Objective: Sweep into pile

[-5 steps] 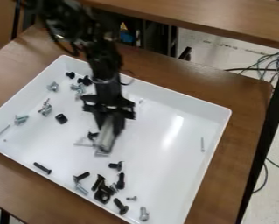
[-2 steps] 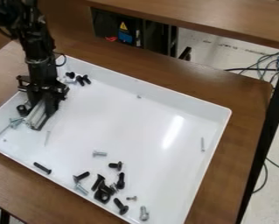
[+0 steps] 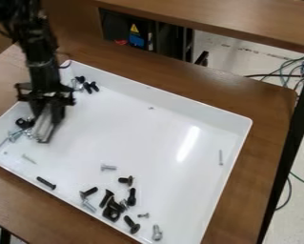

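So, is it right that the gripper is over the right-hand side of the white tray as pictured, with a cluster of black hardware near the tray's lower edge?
Not quite: in the camera view, the gripper is over the left-hand side of the white tray; the cluster of black hardware is near its lower edge.

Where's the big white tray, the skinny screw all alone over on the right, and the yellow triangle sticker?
White tray [image 3: 151,150]: camera view, on its bare floor near the middle.
Skinny screw [image 3: 220,157]: camera view, midway along its shaft.
Yellow triangle [image 3: 134,29]: camera view, on its middle.
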`<control>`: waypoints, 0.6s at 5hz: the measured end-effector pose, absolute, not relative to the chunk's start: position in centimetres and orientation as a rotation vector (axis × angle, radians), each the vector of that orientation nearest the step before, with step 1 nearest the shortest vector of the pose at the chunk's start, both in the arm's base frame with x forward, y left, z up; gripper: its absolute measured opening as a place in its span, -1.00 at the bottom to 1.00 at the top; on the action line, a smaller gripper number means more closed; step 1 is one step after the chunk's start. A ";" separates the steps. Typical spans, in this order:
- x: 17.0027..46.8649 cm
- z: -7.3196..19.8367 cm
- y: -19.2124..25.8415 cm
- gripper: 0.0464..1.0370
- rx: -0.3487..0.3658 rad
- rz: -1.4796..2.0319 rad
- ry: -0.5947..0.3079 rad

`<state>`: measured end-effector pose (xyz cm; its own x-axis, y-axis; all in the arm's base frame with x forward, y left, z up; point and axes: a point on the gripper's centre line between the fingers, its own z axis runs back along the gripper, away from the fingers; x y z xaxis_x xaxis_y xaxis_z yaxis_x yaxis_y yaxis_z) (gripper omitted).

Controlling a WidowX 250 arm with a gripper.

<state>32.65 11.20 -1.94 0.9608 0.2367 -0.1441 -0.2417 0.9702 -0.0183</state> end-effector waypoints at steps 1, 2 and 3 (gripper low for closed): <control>33.9 -0.9 6.0 -0.38 -0.079 0.180 0.097; 34.6 0.5 1.9 -0.38 -0.100 0.188 0.059; 34.2 0.3 -3.0 -0.38 -0.153 0.231 0.055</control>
<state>34.20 -3.03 0.25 0.9720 0.2235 -0.0722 -0.2319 0.9619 -0.1445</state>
